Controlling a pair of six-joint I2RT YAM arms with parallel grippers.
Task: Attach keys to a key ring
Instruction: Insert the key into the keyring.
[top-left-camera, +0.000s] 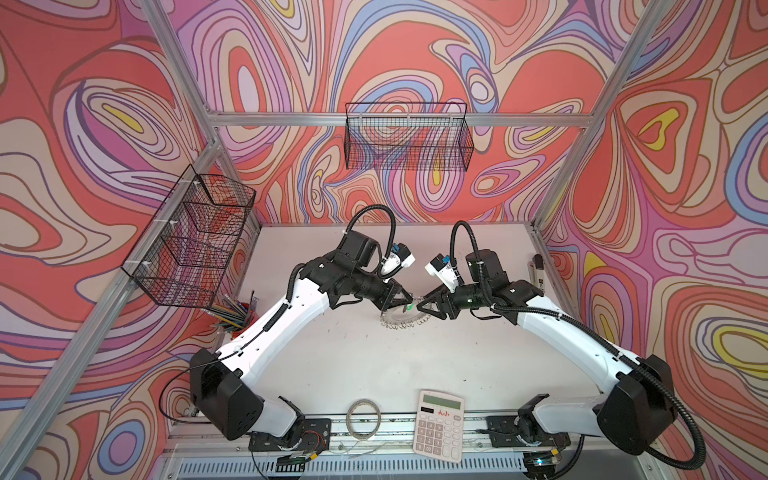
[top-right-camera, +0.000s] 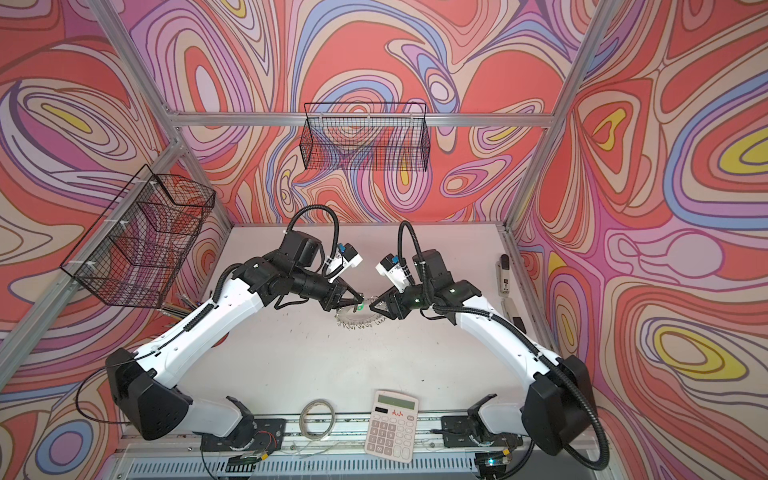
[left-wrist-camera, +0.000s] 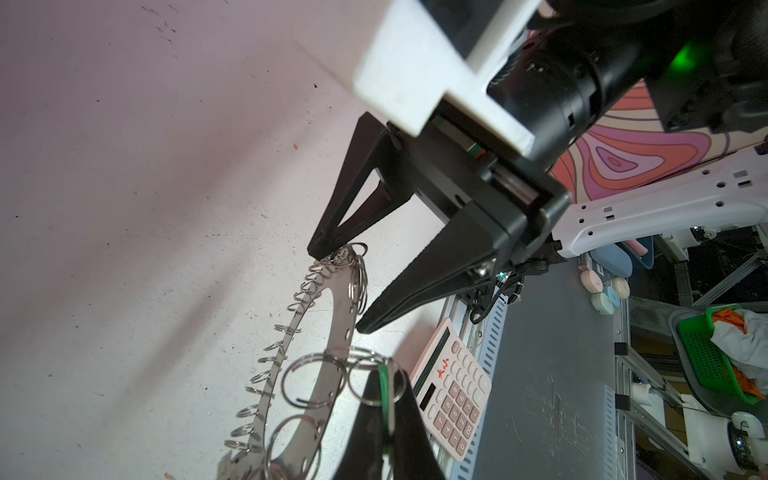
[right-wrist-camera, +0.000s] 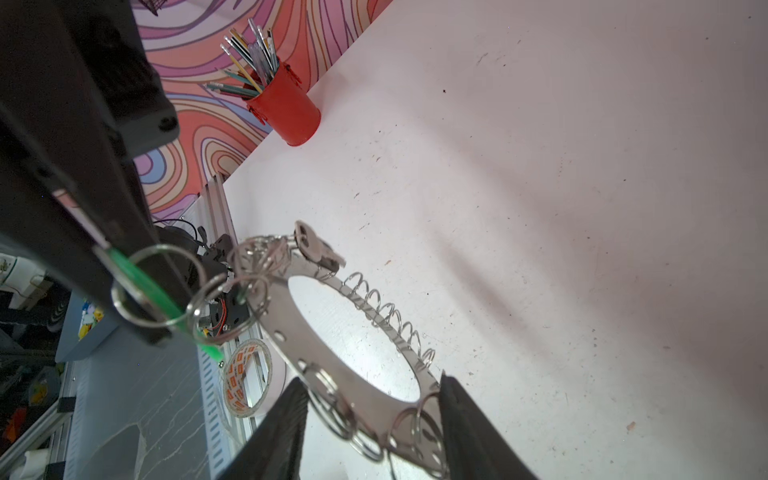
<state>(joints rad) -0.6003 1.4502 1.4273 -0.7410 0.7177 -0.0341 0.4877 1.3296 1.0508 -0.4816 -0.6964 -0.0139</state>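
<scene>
The key ring (top-left-camera: 401, 322), a flat grey disc fringed with wire clips, is at the table's middle between both arms. My left gripper (left-wrist-camera: 384, 374) is shut on the green-tagged key (left-wrist-camera: 384, 390), the tag edge-on between its fingers. A split ring (right-wrist-camera: 158, 286) through that key links to a ring on the disc (right-wrist-camera: 316, 345). My right gripper (right-wrist-camera: 370, 382) spans the disc's near rim, still open and closing. A second silver key (right-wrist-camera: 311, 245) with a dark tag hangs at the disc's far rim. In both top views the two gripper tips nearly meet above the disc (top-right-camera: 357, 320).
A calculator (top-left-camera: 440, 424) and a thin tape hoop (top-left-camera: 365, 417) lie at the table's front edge. A red cup of pencils (right-wrist-camera: 286, 112) stands at the left edge. Wire baskets (top-left-camera: 191, 245) (top-left-camera: 409, 137) hang on the frame. Small tools (top-left-camera: 538, 270) lie along the right edge.
</scene>
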